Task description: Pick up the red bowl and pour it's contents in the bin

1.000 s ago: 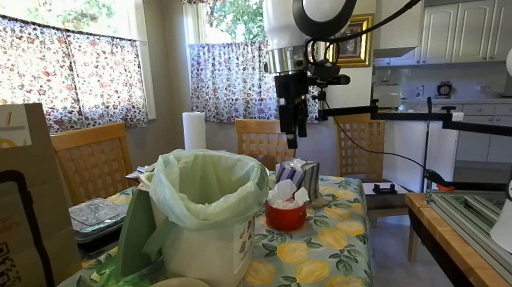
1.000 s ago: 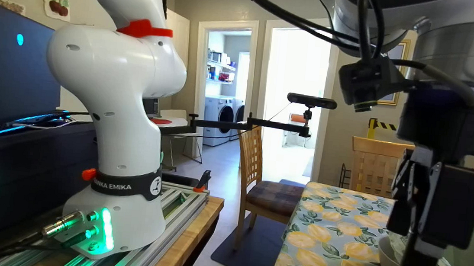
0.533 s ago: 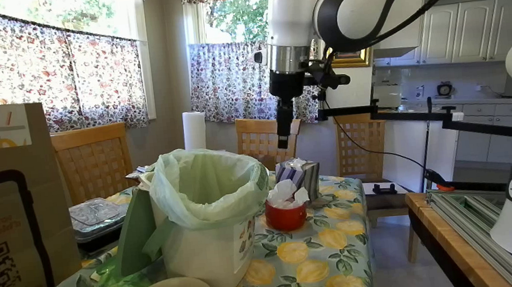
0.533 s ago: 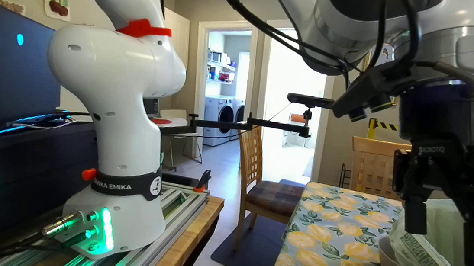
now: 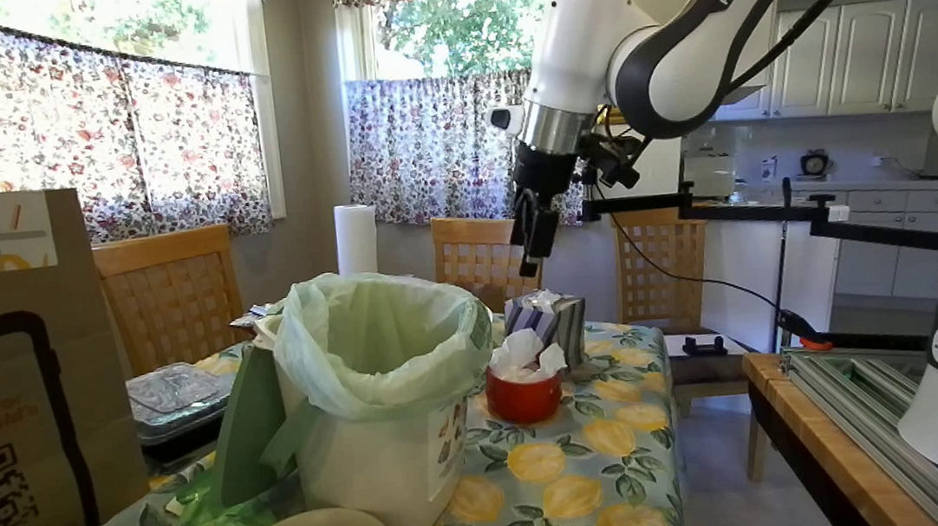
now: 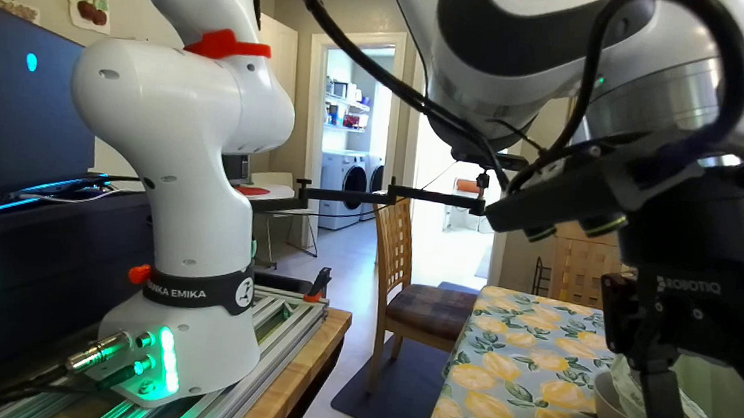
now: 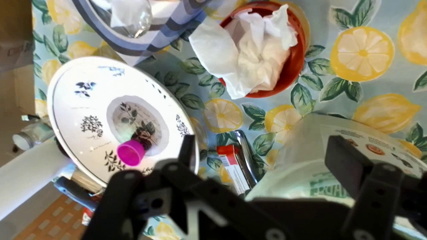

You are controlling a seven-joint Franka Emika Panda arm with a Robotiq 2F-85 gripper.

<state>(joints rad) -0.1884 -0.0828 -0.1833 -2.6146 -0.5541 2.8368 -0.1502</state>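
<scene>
Red bowl [image 5: 524,398] is standing upright on the lemon-print tablecloth [image 5: 560,462], holding crumpled white paper [image 5: 524,356], near but apart from the bin [image 5: 377,464] and its pale green liner [image 5: 395,384]. In an exterior view, a striped tissue box [image 5: 558,323] is showing just behind the bowl. Overhead, the gripper [image 7: 267,156] is hanging tilted, its jaws standing wide apart, gripping nothing.

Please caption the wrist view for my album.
Past the open gripper: a red bowl of crumpled tissues and a bag-lined bin.
</scene>
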